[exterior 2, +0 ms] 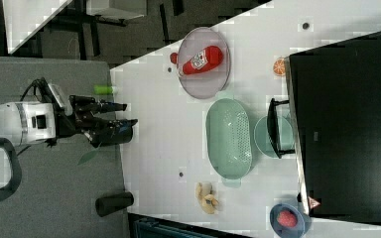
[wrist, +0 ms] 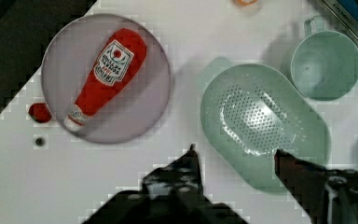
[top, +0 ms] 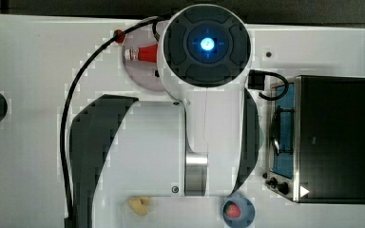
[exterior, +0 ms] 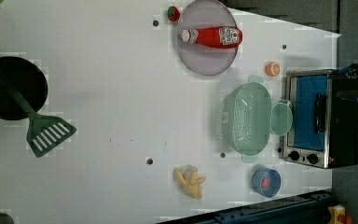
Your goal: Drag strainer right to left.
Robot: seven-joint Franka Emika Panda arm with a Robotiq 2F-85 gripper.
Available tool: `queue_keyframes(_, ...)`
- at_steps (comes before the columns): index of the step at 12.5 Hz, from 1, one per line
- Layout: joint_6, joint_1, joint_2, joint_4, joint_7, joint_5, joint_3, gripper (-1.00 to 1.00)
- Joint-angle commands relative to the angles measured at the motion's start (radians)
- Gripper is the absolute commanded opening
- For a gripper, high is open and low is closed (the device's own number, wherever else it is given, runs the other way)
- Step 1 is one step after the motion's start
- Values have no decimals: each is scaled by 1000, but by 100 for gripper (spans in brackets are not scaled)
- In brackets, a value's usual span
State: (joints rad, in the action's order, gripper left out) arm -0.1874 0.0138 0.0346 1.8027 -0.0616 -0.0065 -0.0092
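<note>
Two black fingers (wrist: 193,161) of your gripper (wrist: 235,151) stand spread apart, holding nothing. You see the strainer (wrist: 265,123) below them, just beside the green cup (wrist: 325,63).

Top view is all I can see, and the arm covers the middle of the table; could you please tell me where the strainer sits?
Observer: The strainer lies beside the toaster oven, with a green cup between them.
Operator: Is anything inside it?
Observer: No, the wrist view shows its holed inside bare.
Operator: Does the gripper hold it?
Observer: No, the gripper is open above it, holding nothing.
</note>
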Motion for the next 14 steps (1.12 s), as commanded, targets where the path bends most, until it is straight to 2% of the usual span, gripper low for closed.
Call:
queue_keyframes(1, 190, -38, 508, 274, 37, -41, -37, 60)
queue_keyframes(3, 190, -38, 505, 280, 37, -41, -36, 100)
queue_keyframes(6, 124, -37, 478, 351, 35, -40, -35, 100)
queue_keyframes(9, -74, -37, 411, 478, -4, -40, -34, 100)
queue_keyframes(14, -405, -37, 224, 649, -294, -41, -25, 100)
